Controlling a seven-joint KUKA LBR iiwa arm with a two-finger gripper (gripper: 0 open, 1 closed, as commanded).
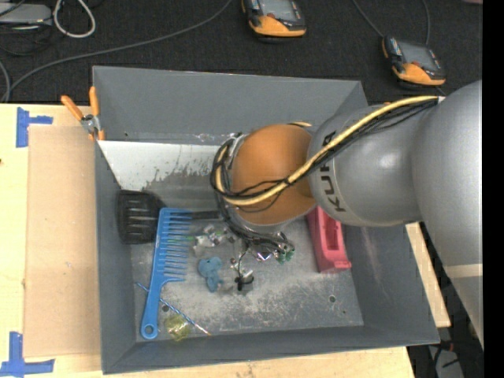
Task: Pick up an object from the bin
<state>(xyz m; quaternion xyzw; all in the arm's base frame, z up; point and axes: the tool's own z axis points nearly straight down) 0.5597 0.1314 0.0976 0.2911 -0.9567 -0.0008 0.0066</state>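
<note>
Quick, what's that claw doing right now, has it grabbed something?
Gripper: cannot be told whether open or closed; it sits low in the bin, just right of a small blue piece.

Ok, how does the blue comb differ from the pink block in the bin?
The blue comb is long, thin and toothed; the pink block is short and chunky. The comb lies on the view's left of the gripper, the block on its right, partly under the arm. Both rest on the bin floor.

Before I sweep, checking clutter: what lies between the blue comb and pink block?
In the camera view: a small blue toy, tiny scattered bits and the gripper.
</note>
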